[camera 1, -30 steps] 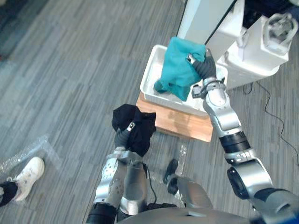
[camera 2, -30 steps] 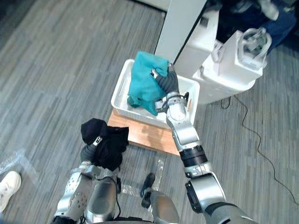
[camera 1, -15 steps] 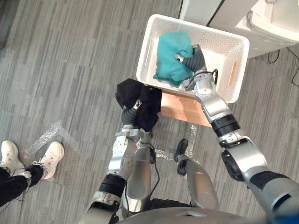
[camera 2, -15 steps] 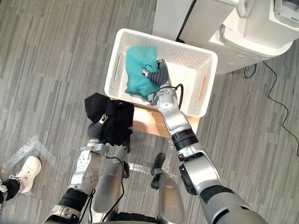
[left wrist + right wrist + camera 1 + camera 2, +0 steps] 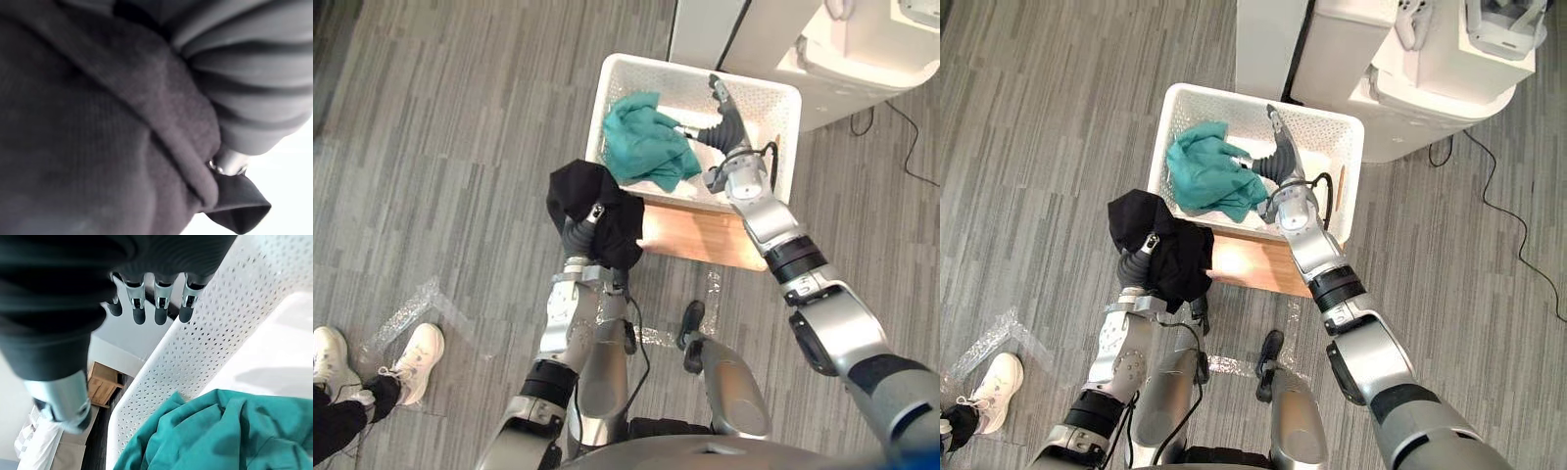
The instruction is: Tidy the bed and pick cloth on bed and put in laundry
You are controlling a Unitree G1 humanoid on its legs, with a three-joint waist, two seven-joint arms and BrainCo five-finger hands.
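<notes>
— Fingers on the right hand?
— Straight and spread, holding nothing. The hand is held nearly level inside the white perforated plastic laundry basket, right of its middle, fingertips up by the far wall.
— Task cloth?
— Two pieces. The crumpled teal cloth lies loose on the basket floor, against the left wall and toward the near-left corner. It's just beside the right hand; can't tell if they touch.
— Second piece?
— A bunched black cloth in the left hand, up off the floor, just outside the basket's near-left corner.
— Left fingers?
— Mostly buried in the fabric. One silver finger shows clamped over the top of the bundle, so it's gripping. The left wrist view has dark cloth folded across the hand.
— What carries the basket?
— A small wooden table on the grey plank-pattern floor; the table's near edge sticks out past the basket.
— Anything else?
— A person's white shoes at the floor's lower left, next to a clear plastic sheet. White cabinet units stand beyond the basket's far side.
</notes>
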